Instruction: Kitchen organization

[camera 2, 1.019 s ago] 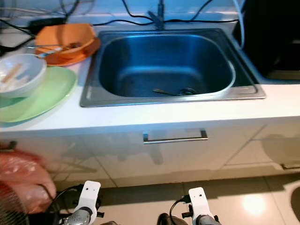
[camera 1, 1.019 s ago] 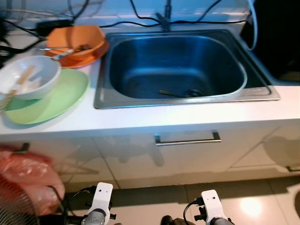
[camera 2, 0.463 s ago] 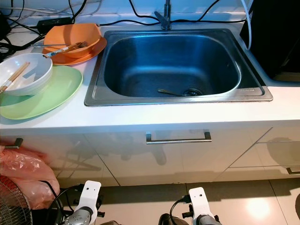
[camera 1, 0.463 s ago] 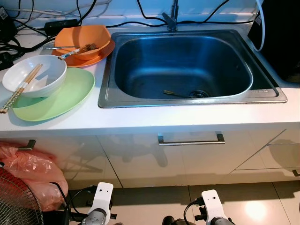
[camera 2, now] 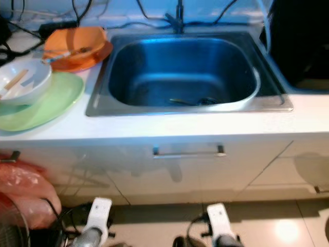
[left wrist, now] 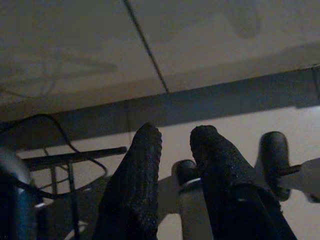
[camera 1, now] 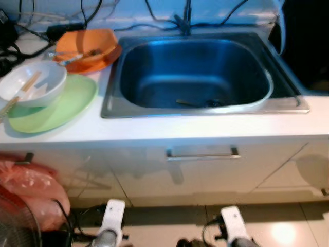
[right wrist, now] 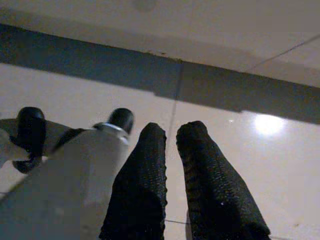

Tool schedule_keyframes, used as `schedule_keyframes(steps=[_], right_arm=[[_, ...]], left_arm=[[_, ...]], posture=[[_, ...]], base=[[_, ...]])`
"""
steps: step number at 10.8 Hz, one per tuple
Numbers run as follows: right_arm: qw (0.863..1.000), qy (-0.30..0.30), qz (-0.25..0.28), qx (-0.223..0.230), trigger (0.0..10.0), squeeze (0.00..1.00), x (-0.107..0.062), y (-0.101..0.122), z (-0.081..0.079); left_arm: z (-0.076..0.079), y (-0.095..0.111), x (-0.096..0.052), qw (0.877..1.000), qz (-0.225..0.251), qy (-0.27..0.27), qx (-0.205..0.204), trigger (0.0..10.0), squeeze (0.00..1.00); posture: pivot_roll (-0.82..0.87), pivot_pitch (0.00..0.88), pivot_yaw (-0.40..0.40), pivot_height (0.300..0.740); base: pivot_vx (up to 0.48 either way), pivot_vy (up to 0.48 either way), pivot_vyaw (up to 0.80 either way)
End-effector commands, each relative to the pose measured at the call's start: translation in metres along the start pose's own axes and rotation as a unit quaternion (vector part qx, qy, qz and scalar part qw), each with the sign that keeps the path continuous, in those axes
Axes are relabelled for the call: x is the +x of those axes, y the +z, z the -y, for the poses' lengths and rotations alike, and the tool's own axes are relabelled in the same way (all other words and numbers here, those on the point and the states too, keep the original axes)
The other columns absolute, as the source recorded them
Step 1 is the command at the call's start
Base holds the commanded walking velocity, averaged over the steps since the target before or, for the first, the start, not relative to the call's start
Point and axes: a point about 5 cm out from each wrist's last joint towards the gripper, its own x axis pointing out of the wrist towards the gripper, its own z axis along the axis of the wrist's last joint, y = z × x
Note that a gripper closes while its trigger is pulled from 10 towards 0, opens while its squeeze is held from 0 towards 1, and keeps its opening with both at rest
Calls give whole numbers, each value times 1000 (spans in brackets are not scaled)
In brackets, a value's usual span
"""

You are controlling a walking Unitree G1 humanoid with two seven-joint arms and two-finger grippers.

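On the white counter left of the steel sink (camera 1: 205, 110) sit an orange bowl (camera 1: 85, 43) holding a utensil, stacked on an orange plate, and a white bowl (camera 1: 31, 87) with chopsticks (camera 1: 19, 95) resting on a green plate (camera 1: 64, 108). A spoon (camera 1: 193, 103) lies in the sink basin near the drain. Both arms hang low by the floor below the cabinet front. My left gripper (left wrist: 175, 137) and my right gripper (right wrist: 172, 132) each have their fingers close together with nothing between them.
A drawer handle (camera 1: 203, 153) runs under the sink. A red plastic bag (camera 1: 31, 188) hangs from a cabinet handle and a fan grille (camera 1: 13, 229) stands on the floor at the left. Cables (camera 1: 31, 25) trail along the back wall. A dark appliance (camera 1: 308, 46) stands to the right of the sink.
The whole picture has shifted a little and is blurred now, so the camera is moving. The dishes, sink and hanging arms have not changed.
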Motion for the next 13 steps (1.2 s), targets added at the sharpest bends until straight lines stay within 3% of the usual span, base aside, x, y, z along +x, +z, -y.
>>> schedule_keyframes(steps=[1,4,6,13], right_arm=[[1000,7,-7,3,10000,0,0,-4,-5],[1000,7,-8,4,10000,0,-1,-5,-4],[1000,7,-8,3,10000,0,-1,-5,-4],[1000,6,-7,4,10000,0,-1,-6,-4]], left_arm=[[-6,-6,-1,1000,-9,12,-4,10000,0],[-7,-9,-2,1000,-15,14,-12,10000,0],[-7,-9,-2,1000,-16,15,-18,10000,0],[-7,-10,-3,1000,-18,12,-10,10000,0]], posture=[[-49,136,9,740],[-49,137,8,740],[-48,138,8,740],[-51,134,11,740]], base=[[0,0,0],[0,0,0],[0,480,0],[0,0,0]])
